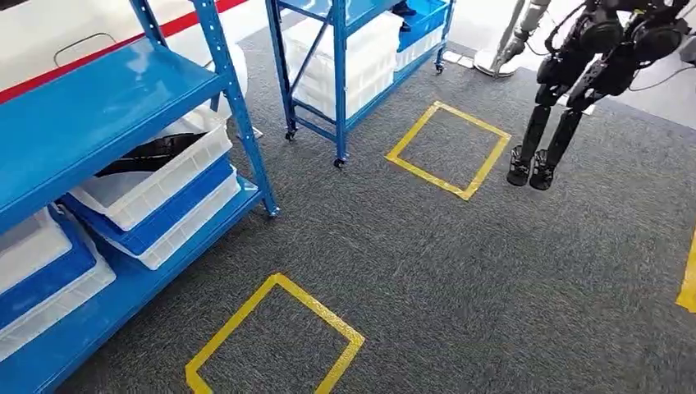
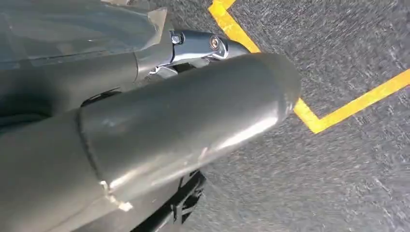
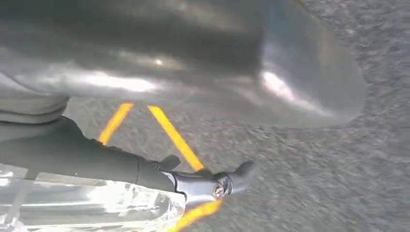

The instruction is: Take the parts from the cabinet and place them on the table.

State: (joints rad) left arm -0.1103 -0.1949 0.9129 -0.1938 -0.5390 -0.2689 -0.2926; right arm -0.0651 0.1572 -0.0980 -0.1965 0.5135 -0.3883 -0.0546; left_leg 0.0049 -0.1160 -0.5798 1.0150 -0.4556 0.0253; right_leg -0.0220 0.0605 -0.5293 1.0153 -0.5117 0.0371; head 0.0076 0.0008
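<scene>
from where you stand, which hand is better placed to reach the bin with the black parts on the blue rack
Left hand, probably: the blue rack and its white bin of black parts lie on the robot's left in the head view.

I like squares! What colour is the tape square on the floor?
Yellow tape square, clearest in the head view.

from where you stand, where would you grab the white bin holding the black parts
Probably its front rim, from the aisle side: the blue shelf above the white bin blocks a reach from overhead, and the rim overhangs the blue bin beneath.
</scene>
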